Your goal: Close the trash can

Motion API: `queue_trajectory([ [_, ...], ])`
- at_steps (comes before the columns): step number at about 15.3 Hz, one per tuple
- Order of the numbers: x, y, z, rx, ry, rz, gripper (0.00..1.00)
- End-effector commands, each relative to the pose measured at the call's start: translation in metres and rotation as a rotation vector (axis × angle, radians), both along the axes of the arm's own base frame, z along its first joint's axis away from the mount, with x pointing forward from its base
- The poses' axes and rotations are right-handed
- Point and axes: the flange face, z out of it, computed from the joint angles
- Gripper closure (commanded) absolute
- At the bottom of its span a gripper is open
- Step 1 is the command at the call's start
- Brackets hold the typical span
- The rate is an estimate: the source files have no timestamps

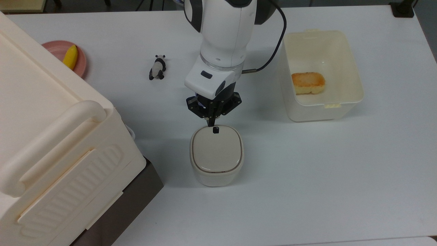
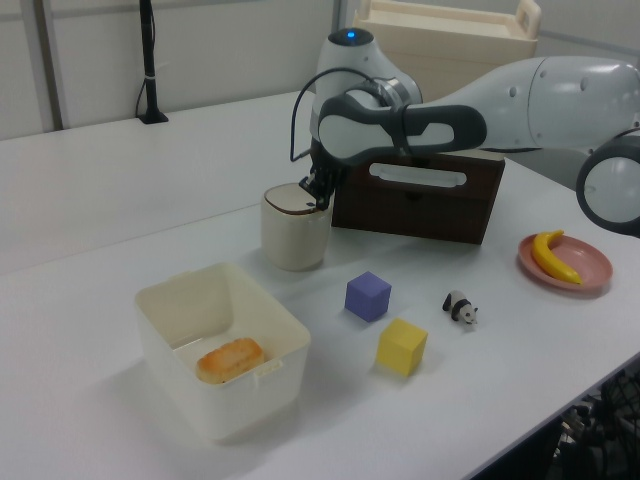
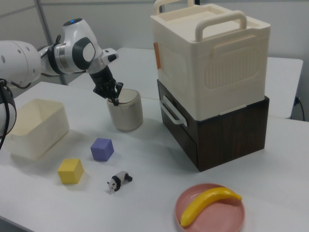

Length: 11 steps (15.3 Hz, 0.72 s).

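1. The trash can (image 1: pixel 216 155) stands upright near the middle of the surface (image 1: pixel 307 177), between the big ribbed box (image 1: pixel 51 143) and the open tub (image 1: pixel 321 75) in the top view.
2. Its flap lid (image 1: pixel 216 148) lies flat in the rim, so the can looks shut.
3. The tool (image 1: pixel 215 129) touches the lid's edge nearest the arm, fingers drawn narrow to one tip and holding nothing. That suits pushing, not gripping.
4. Pressing at that edge probably seats the flap fully.
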Motion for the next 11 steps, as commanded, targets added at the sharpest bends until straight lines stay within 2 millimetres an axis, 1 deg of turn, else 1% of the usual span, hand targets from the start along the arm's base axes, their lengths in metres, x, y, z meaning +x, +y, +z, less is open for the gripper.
queue_trajectory([
  [1,-0.014,0.001,-0.010,-0.040,0.046,0.035,1.00],
  [3,-0.016,-0.001,-0.020,-0.044,0.066,0.041,1.00],
  [7,-0.015,-0.002,-0.020,-0.044,0.065,0.043,1.00],
  [9,-0.012,-0.007,-0.011,-0.038,0.046,0.033,1.00],
  [10,-0.008,-0.008,0.005,-0.033,0.015,0.029,1.00],
  [11,-0.004,-0.012,0.022,-0.029,-0.018,0.021,0.91],
])
